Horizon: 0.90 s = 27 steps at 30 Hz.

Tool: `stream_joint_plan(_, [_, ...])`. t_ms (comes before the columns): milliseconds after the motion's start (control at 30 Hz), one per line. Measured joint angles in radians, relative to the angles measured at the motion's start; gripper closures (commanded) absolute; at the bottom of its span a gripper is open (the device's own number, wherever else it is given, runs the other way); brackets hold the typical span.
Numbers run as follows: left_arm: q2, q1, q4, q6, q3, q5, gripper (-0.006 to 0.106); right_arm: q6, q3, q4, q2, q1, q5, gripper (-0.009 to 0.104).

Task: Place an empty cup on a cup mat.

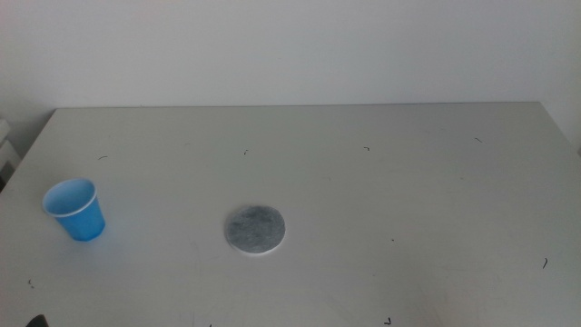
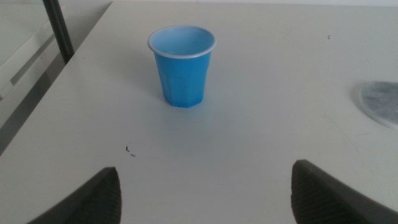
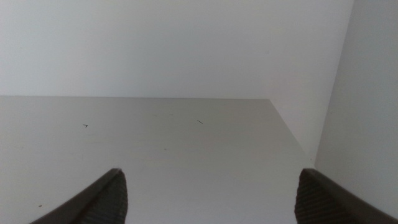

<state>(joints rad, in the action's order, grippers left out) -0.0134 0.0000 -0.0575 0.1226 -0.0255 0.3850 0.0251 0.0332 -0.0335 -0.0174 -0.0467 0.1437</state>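
Observation:
The blue cup [image 1: 75, 209] stands upright and empty at the table's left side. The grey cup mat [image 1: 255, 229] lies flat near the middle, well to the right of the cup and apart from it. In the left wrist view my left gripper [image 2: 205, 169] is open and empty, low over the table, with the cup [image 2: 181, 65] ahead of it and a slice of the mat [image 2: 380, 102] at the picture's edge. Only a dark tip [image 1: 36, 322] of it shows in the middle view. My right gripper [image 3: 211, 174] is open and empty, off the middle view.
The white table [image 1: 408, 182] bears only small dark specks. Its left edge runs close to the cup, with a dark post [image 2: 59, 28] beyond it. A white wall [image 3: 186, 43] stands behind the table, and the table's right edge [image 3: 292, 130] shows in the right wrist view.

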Motion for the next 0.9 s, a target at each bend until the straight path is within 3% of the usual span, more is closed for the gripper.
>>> stream_joint_plan(433, [0.225,0.000,0.000,0.000,0.320,0.068,-0.004,0.000,0.000,0.000,0.000,0.000,0.000,0.001])
stream_joint_plan(900, [0.692,0.000,0.019,0.003,0.939,0.448,-0.004,0.000,0.000,0.000,0.000,0.000,0.000,0.001])
